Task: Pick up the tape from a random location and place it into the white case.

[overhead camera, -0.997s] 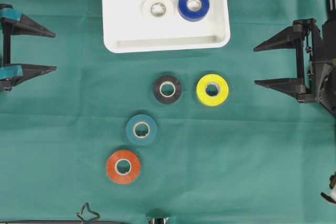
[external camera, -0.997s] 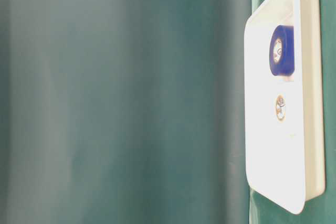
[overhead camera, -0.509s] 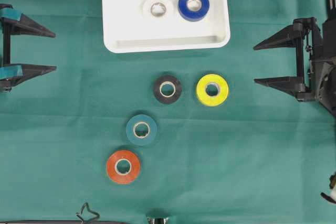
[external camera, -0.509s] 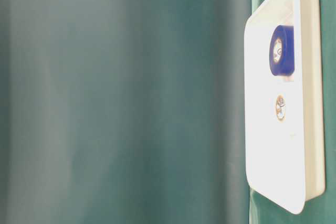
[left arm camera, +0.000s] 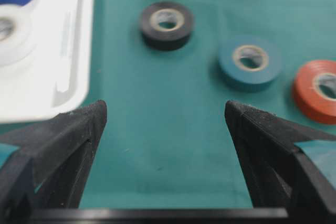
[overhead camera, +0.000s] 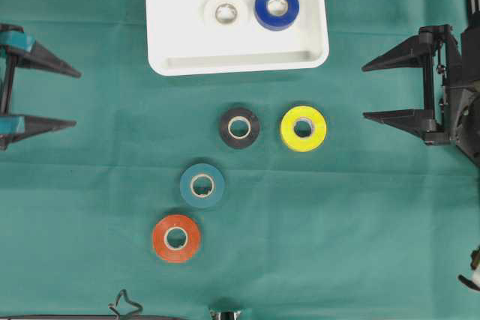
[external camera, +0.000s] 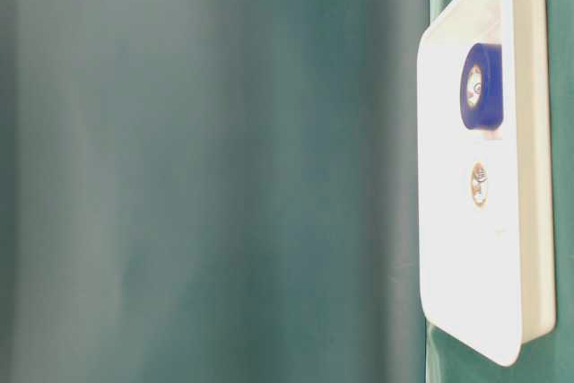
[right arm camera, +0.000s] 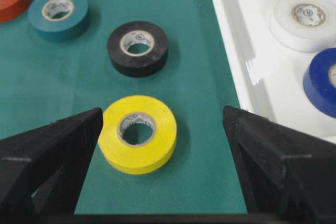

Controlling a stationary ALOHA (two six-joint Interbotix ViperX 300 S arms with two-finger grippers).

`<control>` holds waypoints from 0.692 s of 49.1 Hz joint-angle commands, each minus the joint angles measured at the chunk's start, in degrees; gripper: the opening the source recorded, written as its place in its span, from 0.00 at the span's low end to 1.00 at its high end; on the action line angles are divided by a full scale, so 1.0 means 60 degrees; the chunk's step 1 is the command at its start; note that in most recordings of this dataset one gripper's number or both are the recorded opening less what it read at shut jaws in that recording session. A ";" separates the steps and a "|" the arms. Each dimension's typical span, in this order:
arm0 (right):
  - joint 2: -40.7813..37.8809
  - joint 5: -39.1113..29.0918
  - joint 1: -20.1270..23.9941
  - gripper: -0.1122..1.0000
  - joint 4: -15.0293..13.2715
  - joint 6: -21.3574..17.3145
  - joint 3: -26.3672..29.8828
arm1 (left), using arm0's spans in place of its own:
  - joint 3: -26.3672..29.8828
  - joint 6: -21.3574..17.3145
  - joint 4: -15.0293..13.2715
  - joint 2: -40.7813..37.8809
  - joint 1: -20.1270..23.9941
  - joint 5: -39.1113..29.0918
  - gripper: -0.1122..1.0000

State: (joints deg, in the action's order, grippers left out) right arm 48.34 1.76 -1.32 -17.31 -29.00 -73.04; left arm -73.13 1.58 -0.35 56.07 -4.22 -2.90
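Tape rolls lie scattered flat on their sides across the green cloth, which makes sense for a task that wants a roll taken from a random spot: a black roll and a yellow roll sit side by side but apart just below the white case, with a teal roll and an orange roll trailing off toward the lower left. Two rolls, a white roll and a blue roll, already rest inside the case, close together near its upper middle, so the sorting looks partly done, with four rolls left outside. The left gripper is moving at the left edge and the right gripper waits at the right edge, both empty, jaws spread wide and well clear of every roll (a sensible ready pose, judging by how nothing is yet approached). From the right wrist view the yellow roll lies between the parted fingers, so it seems the likeliest next pick for that arm. The cloth covers the whole work surface and is smooth with a fine weave; a small black clip sits at its lower edge. The table-level view shows little beyond a blur of green and the case seen side-on, and nothing of the room can be made out.
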 commanded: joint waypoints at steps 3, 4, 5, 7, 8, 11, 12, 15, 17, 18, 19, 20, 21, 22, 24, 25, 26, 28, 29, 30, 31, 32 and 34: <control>0.0000 0.0073 -0.0015 0.91 0.0000 0.0015 0.0176 | 0.0132 0.0000 -0.0029 0.0044 -0.0674 0.0293 0.96; 0.0000 0.0073 -0.0015 0.91 0.0000 0.0015 0.0176 | 0.0132 -0.0015 -0.0029 0.0044 -0.0776 0.0308 0.96; 0.0000 0.0073 -0.0015 0.91 0.0000 0.0015 0.0176 | 0.0132 -0.0015 -0.0015 0.0073 -0.0864 0.0322 0.96; 0.0000 0.0073 -0.0015 0.91 0.0000 0.0015 0.0176 | 0.0146 -0.0015 -0.0029 0.0073 -0.0996 0.0322 0.96; 0.0000 0.0073 -0.0015 0.91 0.0000 0.0015 0.0176 | 0.0146 -0.0015 -0.0015 0.0073 -0.1055 0.0337 0.96; 0.0000 0.0073 -0.0015 0.91 0.0000 0.0015 0.0176 | 0.0146 -0.0015 -0.0029 0.0073 -0.1113 0.0322 0.96; 0.0000 0.0073 -0.0029 0.91 0.0000 0.0015 0.0176 | 0.0132 -0.0015 -0.0015 0.0073 -0.1113 0.0337 0.96; 0.0000 0.0073 -0.0029 0.91 0.0000 0.0015 0.0176 | 0.0146 -0.0015 -0.0029 0.0059 -0.1128 0.0337 0.96; 0.0000 0.0073 -0.0015 0.91 0.0000 0.0015 0.0176 | 0.0146 -0.0015 -0.0029 0.0073 -0.1113 0.0337 0.96; 0.0000 0.0073 -0.0015 0.91 0.0000 0.0015 0.0176 | 0.0146 -0.0015 -0.0015 0.0059 -0.1113 0.0337 0.96; 0.0000 0.0073 -0.0015 0.91 0.0000 0.0015 0.0176 | 0.0146 -0.0015 -0.0029 0.0059 -0.1113 0.0337 0.96; 0.0000 0.0059 -0.0015 0.91 0.0000 0.0015 0.0176 | 0.0146 -0.0015 -0.0029 0.0073 -0.1128 0.0337 0.96; 0.0000 0.0073 -0.0029 0.91 0.0000 0.0015 0.0176 | 0.0146 -0.0015 -0.0029 0.0059 -0.1113 0.0337 0.96; 0.0000 0.0059 -0.0015 0.91 0.0000 0.0015 0.0176 | 0.0146 -0.0015 -0.0029 0.0059 -0.1113 0.0337 0.96; 0.0000 0.0073 -0.0015 0.91 0.0000 0.0015 0.0176 | 0.0146 -0.0015 -0.0029 0.0044 -0.1113 0.0337 0.96; 0.0000 0.0073 -0.0015 0.91 0.0000 0.0015 0.0176 | 0.0146 -0.0015 -0.0015 0.0044 -0.1113 0.0337 0.96; 0.0000 0.0059 -0.0015 0.91 0.0000 0.0015 0.0176 | 0.0146 -0.0015 -0.0029 0.0029 -0.1113 0.0352 0.96; 0.0000 0.0073 -0.0015 0.91 0.0000 0.0015 0.0176 | 0.0146 -0.0015 -0.0029 0.0029 -0.1113 0.0410 0.96; 0.0000 0.0073 -0.0015 0.91 0.0000 0.0015 0.0176 | 0.0146 0.0000 -0.0029 0.0015 -0.1113 0.0439 0.96; 0.0000 0.0073 -0.0015 0.91 0.0000 0.0015 0.0176 | 0.0146 0.0000 -0.0029 0.0000 -0.1128 0.0483 0.96; 0.0000 0.0073 -0.0015 0.91 0.0000 0.0015 0.0176 | 0.0161 0.0000 -0.0029 -0.0015 -0.1113 0.0542 0.96; 0.0000 0.0073 -0.0029 0.91 0.0000 0.0015 0.0176 | 0.0161 0.0000 -0.0029 -0.0029 -0.1128 0.0601 0.96; 0.0000 0.0073 -0.0015 0.91 0.0000 0.0015 0.0176 | 0.0190 0.0000 -0.0029 -0.0044 -0.1113 0.0762 0.96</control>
State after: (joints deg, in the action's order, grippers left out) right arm 48.43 1.76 -1.41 -17.40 -29.00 -72.95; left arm -73.13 1.58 -0.44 56.51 -10.72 -0.18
